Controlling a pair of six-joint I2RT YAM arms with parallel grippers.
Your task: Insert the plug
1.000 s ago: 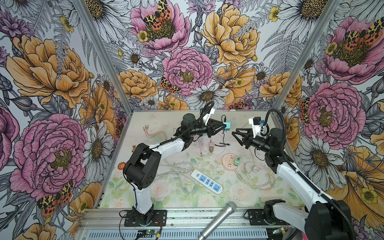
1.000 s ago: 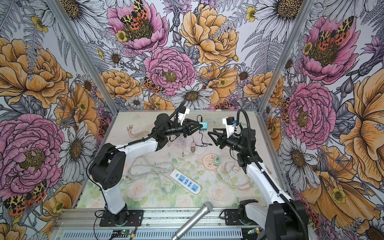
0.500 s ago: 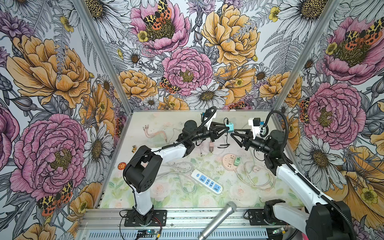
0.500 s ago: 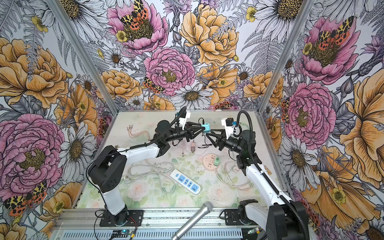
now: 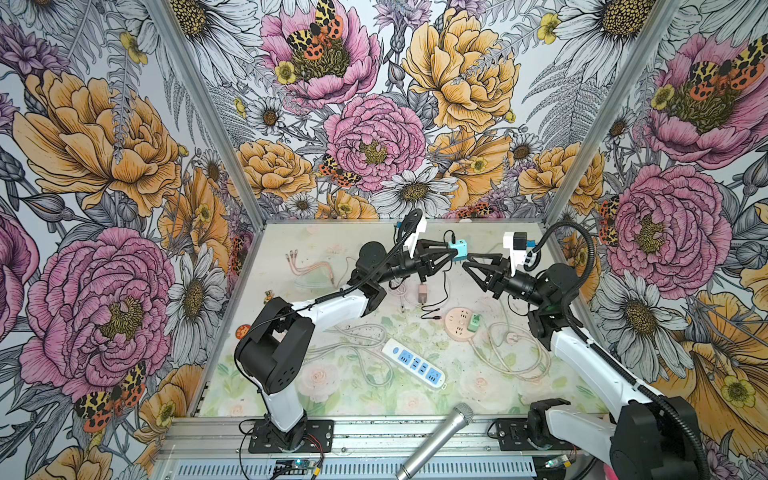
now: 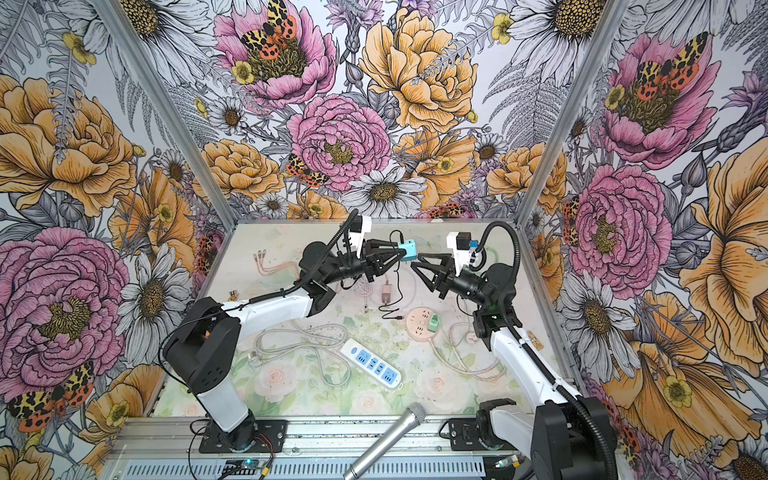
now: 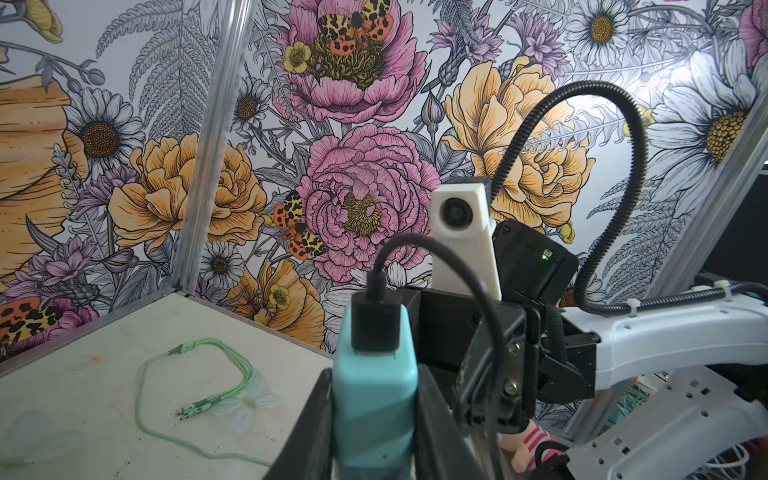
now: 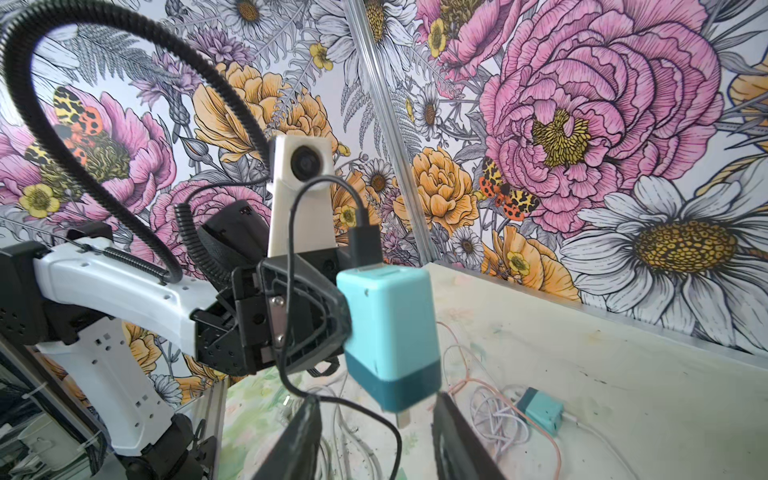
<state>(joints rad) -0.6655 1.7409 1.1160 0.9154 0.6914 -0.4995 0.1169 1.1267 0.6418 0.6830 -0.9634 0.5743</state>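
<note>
The plug (image 5: 459, 250) is a teal charger block with a darker end and a black USB cable (image 7: 376, 320) in its top. My left gripper (image 5: 451, 254) is shut on its sides and holds it in the air above the far middle of the table; in the left wrist view the plug (image 7: 374, 353) fills the gap between the fingers of that gripper (image 7: 374, 399). My right gripper (image 5: 467, 262) is open and faces it from the right. In the right wrist view its fingertips (image 8: 307, 419) flank the plug's dark end (image 8: 390, 328), with a gap on one side. A white power strip (image 5: 415, 365) lies nearer the front.
A round pink socket (image 5: 457, 328) with a green adapter (image 5: 475, 322) lies to the left of the right arm. A pink charger (image 5: 422, 293), loose white cables, a pink cable (image 5: 307, 268), a green cable (image 7: 195, 374) and a second teal charger (image 8: 540, 409) lie on the table. A microphone (image 5: 440, 440) pokes in at the front.
My left gripper has carried the plug to the right, towards the right gripper. The right gripper has come up to the plug and its fingers have narrowed a little.
</note>
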